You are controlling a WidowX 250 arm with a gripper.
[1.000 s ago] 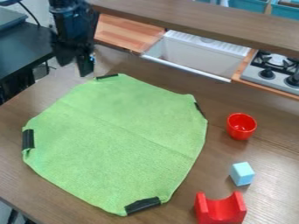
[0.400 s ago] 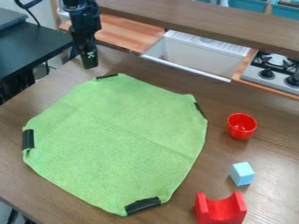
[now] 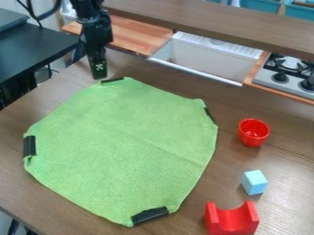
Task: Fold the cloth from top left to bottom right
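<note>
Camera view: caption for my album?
Black robot tool poised at the taped top corner of a green cloth spread flat on a wooden table.

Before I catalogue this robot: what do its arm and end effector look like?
The arm is black, built of chunky jointed segments, with a black cable looping beside it. The end effector is black and narrow, with a small pale marking low on its side.

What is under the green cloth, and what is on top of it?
The green cloth lies spread on the brown tabletop; anything beneath is covered, so I can't tell. On top, black strips sit at its corners.
</note>
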